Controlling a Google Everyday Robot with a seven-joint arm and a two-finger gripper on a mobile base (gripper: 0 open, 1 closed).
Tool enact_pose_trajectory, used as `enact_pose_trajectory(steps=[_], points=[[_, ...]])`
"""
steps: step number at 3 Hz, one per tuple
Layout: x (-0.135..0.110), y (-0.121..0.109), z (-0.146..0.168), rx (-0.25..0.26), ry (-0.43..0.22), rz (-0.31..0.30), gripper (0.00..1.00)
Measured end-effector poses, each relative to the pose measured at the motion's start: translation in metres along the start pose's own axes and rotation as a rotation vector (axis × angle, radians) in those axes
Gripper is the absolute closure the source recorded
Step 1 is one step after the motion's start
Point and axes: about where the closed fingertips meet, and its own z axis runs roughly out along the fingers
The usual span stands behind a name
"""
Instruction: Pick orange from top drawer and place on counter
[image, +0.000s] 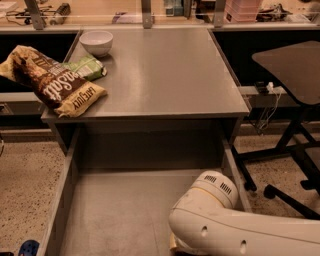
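Grey top drawer is standing open below the counter. We're reaching w/ our white arm over its near right corner. Our gripper is sitting low under that arm, mostly hidden, so we're not telling its state or hold. Orange isn't showing to us. White bowl, chip bag & green packet are lying on counter's far left.

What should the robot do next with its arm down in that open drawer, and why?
Probably finish closing the hand in the top drawer, near right. The white arm covers that corner, hiding the hand and any orange; no orange lies on the counter or visible drawer floor.
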Motion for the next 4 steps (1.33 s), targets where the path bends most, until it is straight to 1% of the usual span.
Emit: enact_pose_trajectory(steps=[1,2,3,4], points=[[0.023,-0.008,-0.029,0.078,-0.029,0.02,0.8],[0.062,0.01,-0.074,0.108,-0.066,0.04,1.0],[0.081,0.024,-0.107,0.101,-0.065,0.078,1.0],[0.081,0.023,-0.107,0.102,-0.065,0.076,1.0]])
